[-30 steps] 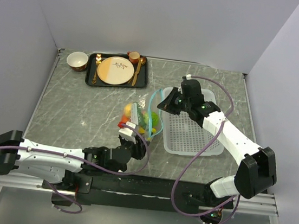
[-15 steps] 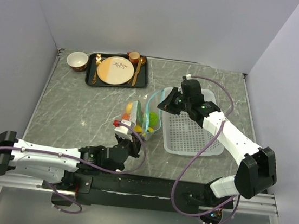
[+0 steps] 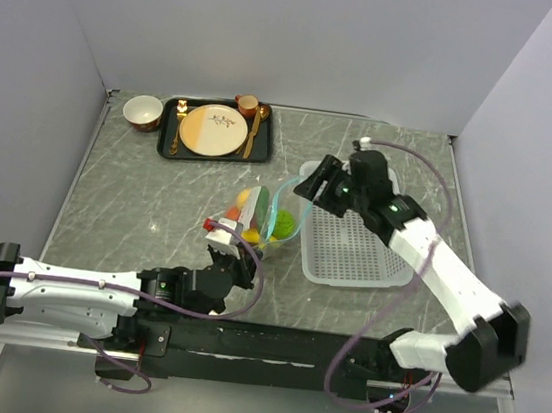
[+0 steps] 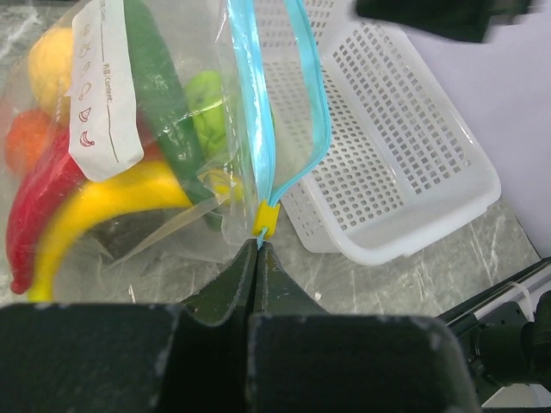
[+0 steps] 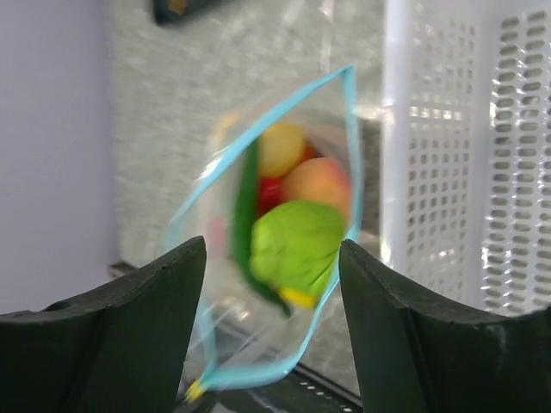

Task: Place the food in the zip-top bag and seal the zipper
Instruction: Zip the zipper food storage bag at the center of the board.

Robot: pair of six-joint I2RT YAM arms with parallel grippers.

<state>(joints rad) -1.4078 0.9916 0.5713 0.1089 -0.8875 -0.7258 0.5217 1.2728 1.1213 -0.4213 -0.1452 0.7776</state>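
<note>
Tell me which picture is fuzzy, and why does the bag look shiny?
Right wrist view: fuzziest, the zip-top bag and white basket look smeared. Left wrist view: the bag is sharp, and light bouncing off its clear plastic makes white streaks; the dark left gripper near the lens is soft. Top view: even light, faint shadows.

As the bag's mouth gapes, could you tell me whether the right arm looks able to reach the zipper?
Probably yes: the right gripper is open and faces the zipper with nothing between; the basket lies aside, and the left gripper pinches only the zipper's near end.
</note>
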